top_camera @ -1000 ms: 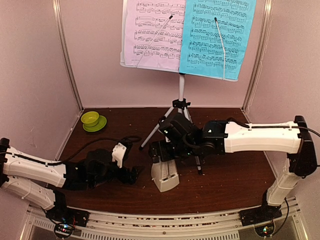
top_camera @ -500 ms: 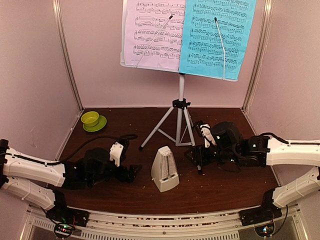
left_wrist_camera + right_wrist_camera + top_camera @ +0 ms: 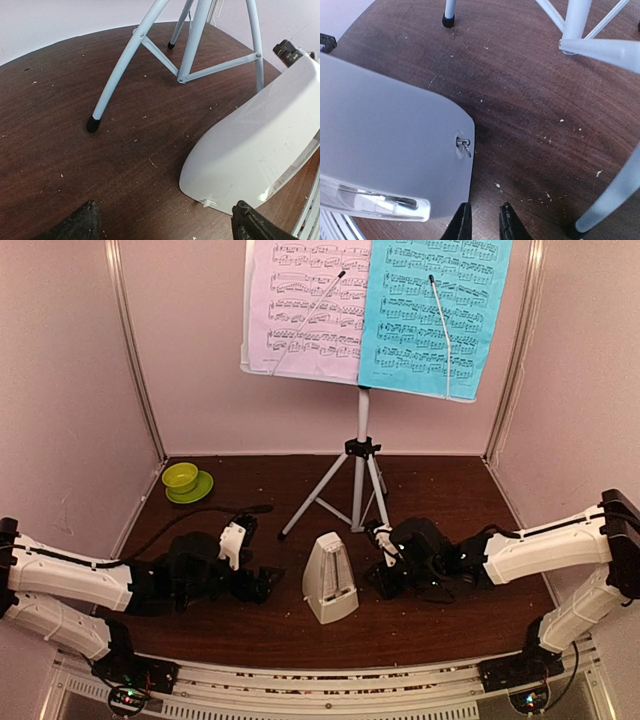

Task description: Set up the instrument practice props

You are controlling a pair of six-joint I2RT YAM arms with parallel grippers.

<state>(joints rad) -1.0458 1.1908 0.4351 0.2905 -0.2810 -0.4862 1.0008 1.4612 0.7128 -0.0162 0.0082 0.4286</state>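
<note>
Rearward left, lime-green bowl [image 3: 181, 475] on matching saucer [image 3: 198, 492], metronome [image 3: 330, 578] upright mid-table

I see the table [image 3: 60, 150] as dark wood, matt, with fine grain and pale crumbs on it. The metronome [image 3: 260, 145], right in the left wrist view, is smooth white plastic with a soft shine. The tripod [image 3: 125, 60] legs look like pale satin metal tube, each with a black rubber foot [image 3: 93, 123]. At the top of the overhead view, the lilac page [image 3: 305, 305] and cyan page [image 3: 435, 310] are matt paper. The lime-green bowl [image 3: 181, 476] looks glossy.
</note>
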